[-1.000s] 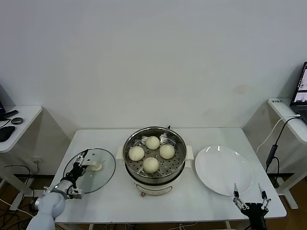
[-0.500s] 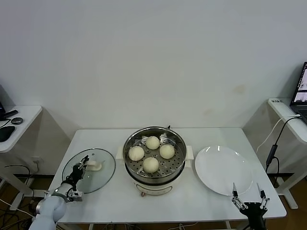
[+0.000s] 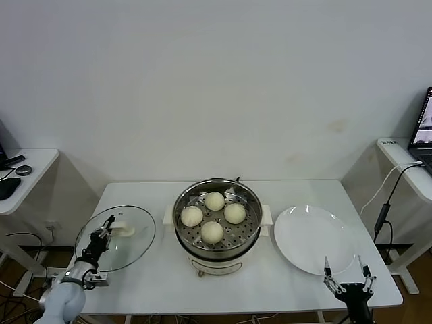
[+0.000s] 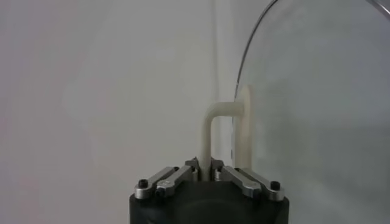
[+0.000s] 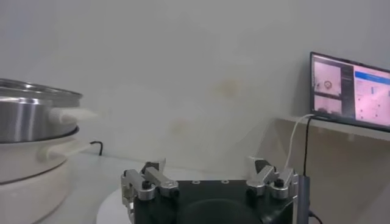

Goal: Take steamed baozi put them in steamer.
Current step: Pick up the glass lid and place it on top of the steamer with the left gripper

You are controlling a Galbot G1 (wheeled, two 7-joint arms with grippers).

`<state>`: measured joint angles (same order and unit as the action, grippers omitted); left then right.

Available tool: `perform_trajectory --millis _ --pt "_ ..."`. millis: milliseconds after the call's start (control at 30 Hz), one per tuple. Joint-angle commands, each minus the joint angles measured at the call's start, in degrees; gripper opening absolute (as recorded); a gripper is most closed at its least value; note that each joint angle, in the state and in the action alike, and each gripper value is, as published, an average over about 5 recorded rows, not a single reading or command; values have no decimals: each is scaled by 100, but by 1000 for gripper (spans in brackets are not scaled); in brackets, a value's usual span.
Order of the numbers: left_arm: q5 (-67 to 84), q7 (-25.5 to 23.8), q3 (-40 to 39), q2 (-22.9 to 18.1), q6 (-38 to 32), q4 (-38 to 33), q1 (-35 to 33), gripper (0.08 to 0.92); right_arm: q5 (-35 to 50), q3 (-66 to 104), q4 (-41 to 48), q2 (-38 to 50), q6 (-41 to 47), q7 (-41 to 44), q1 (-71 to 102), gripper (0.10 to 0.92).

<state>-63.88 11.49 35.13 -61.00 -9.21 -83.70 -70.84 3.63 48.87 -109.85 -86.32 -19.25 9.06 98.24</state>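
Already the four cream-white round baozi (image 3: pixel 213 215) sit in the shiny steel steamer (image 3: pixel 217 214). Left pincer (image 3: pixel 102 233) clenched on the round glass lid's white handle (image 4: pixel 226 131), lifted off the white desk (image 3: pixel 169 280); a narrow pinch could slip. Right pincer (image 3: pixel 345 279) idles, spread.

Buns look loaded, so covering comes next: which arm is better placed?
Probably left: the left gripper is shut on the glass lid's handle, beside the steamer. The right gripper hangs open past the plate.

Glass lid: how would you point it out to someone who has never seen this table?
On the white table, look to the robot's left of the central steamer holding four steamed baozi. The glass lid is there, gripped by its white handle in the left gripper. Unlike the opaque white plate opposite, it is see-through.
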Motion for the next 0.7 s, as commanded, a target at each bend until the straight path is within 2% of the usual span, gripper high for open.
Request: perform_trajectory --millis 33,200,367,567,700 --pt "1132 -582 726 682 2174 -3004 -1774 171 -40 -172 -1 95 18 3 -4 823" --pt "1696 -1220 696 1075 3023 -3921 -1620 171 -135 -309 23 155 11 3 -13 823" --pt "1989 -1523 -478 1362 3813 -4557 -859 171 -357 -403 79 134 -42 -19 -55 823" --pt "1608 -1456 -2692 1026 4468 -4130 688 171 -838 -488 248 46 -135 -144 -167 823" --pt "789 -1940 -3737 618 4790 -3730 1554 171 -934 -523 333 17 -129 -200 -221 823"
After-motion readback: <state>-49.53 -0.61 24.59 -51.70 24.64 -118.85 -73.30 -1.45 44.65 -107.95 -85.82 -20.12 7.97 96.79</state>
